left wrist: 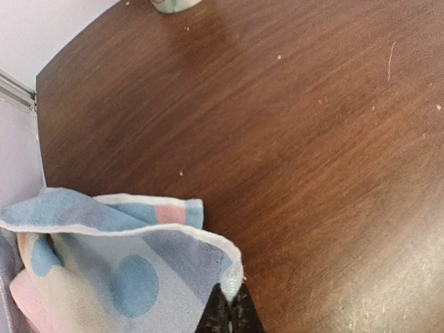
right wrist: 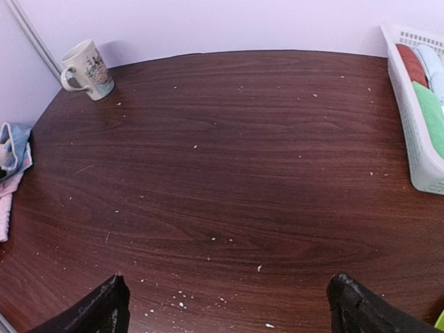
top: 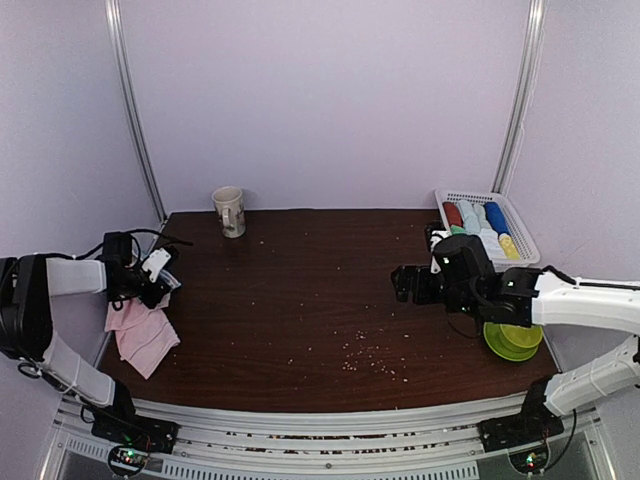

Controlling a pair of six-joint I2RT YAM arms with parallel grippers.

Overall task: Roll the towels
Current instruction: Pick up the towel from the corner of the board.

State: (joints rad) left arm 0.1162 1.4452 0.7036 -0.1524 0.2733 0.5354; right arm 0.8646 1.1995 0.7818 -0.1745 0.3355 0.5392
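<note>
Over at the desk's (top: 300,300) left edge, the left claw (left wrist: 229,313) is pinched tight on a corner of the dotted towel (left wrist: 132,281), its dark tips together with the white hem caught at them. That towel is pale blue with darker blue dots and a pink patch. It is lifted off the wood and folded loosely over itself. Just below it, toward the near edge, the pink towel (top: 146,340) lies crumpled at the left edge, one corner pointing to the near side.

The right claw (top: 405,283) stands wide, nothing between its fingers, above the right half of the desk and well apart from both towels. From its own camera only bare wood and pale crumbs (top: 370,355) show between the tips.

A mug (top: 230,211) stands upright at the far left corner, handle to the left. A white basket (top: 528,240) sits at the far right corner with rolled cloths in red, pale blue, green, blue and yellow packed side by side. A green bowl (top: 512,342) rests near the right edge, partly under the right arm.
</note>
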